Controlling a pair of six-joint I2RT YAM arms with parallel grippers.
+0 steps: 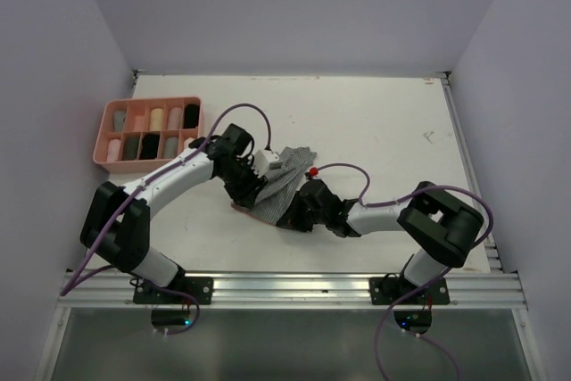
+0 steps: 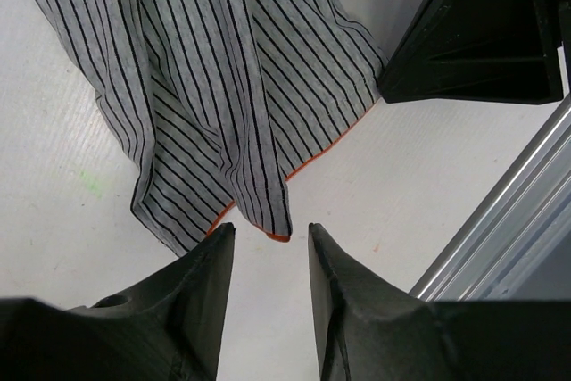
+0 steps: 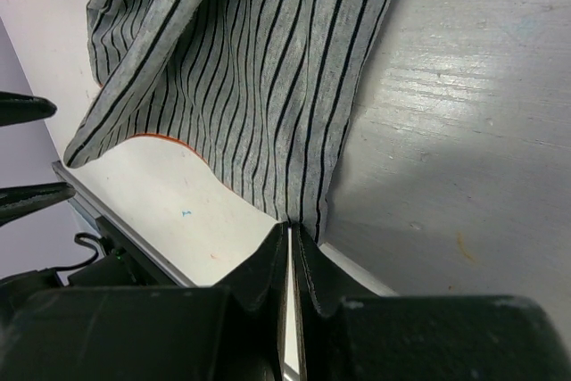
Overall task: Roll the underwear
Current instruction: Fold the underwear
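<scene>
White table [image 1: 384, 131]; grey striped underwear [image 3: 250, 69] rumpled, orange-edged, corner pinched by right hand [image 3: 291, 231].

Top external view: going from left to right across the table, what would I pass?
pink compartment tray → grey striped underwear → right arm's elbow
</scene>
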